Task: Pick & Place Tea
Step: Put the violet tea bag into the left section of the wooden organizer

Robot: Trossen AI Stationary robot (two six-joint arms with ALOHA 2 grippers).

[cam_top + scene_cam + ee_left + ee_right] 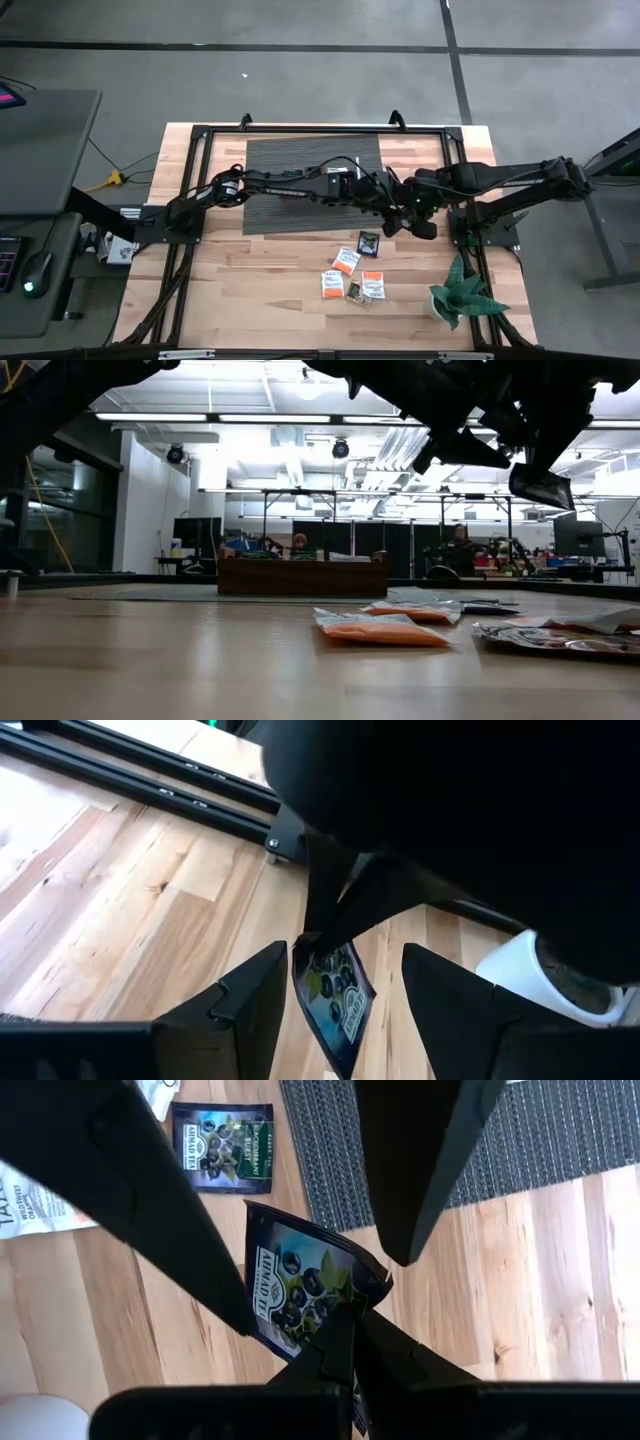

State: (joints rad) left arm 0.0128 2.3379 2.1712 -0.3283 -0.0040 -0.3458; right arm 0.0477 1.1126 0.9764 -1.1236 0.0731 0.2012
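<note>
Right gripper point(345, 1325) pinching dark sachet point(305, 1285), left gripper point(335, 995) astride.

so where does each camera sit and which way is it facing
High view: above the table, looking straight down; both arms meet mid-table, the right gripper shut on a dark sachet.
Low view: at tabletop height, looking level across loose sachets into the room; the arms show as dark shapes overhead.
Left wrist view: on the left arm, looking past its open left gripper, which flanks the dark sachet.
Right wrist view: on the right arm, looking down at the wood.
Both wrist views share the dark sachet.
</note>
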